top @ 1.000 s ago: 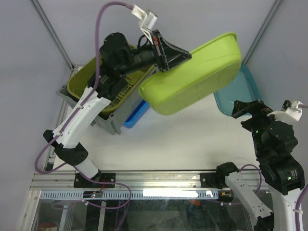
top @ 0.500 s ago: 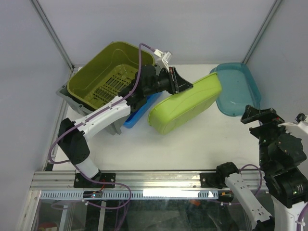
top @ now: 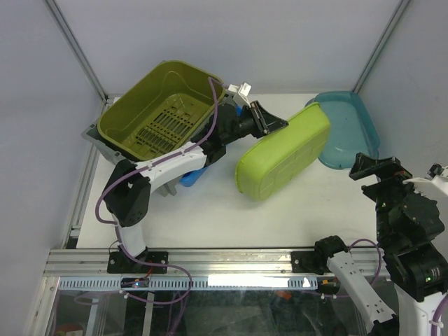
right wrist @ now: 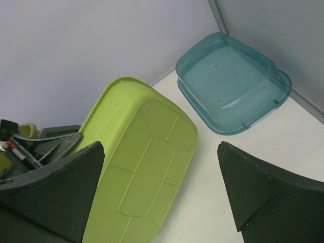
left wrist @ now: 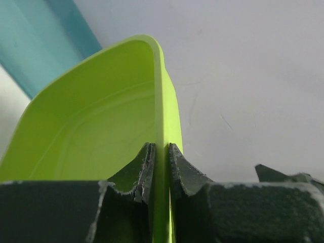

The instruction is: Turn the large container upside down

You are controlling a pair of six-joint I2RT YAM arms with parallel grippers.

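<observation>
A grey crate (top: 98,138) stands upright at the back left, mostly hidden by the olive-green slotted basket (top: 157,112) nested in it. My left gripper (top: 269,120) is to the right of it, shut on the rim of the large container, a lime-green tub (top: 283,154). That tub stands tilted on its long side on the table, underside toward the right arm. In the left wrist view the jaws (left wrist: 162,152) pinch the thin lime rim (left wrist: 158,91). My right gripper (top: 378,168) hovers at the right with its fingers spread wide, nothing between them, and faces the tub's underside (right wrist: 142,172).
A teal tub (top: 346,129) leans at the back right, and the lime tub's far end is clear of it (right wrist: 233,86). A blue bin (top: 190,176) pokes out beside the grey crate under the left arm. Frame posts stand at both back corners.
The left arm has brought the lime-green tub down from high in the air to the table and over toward the teal tub. The right arm drew back slightly, then held still.
</observation>
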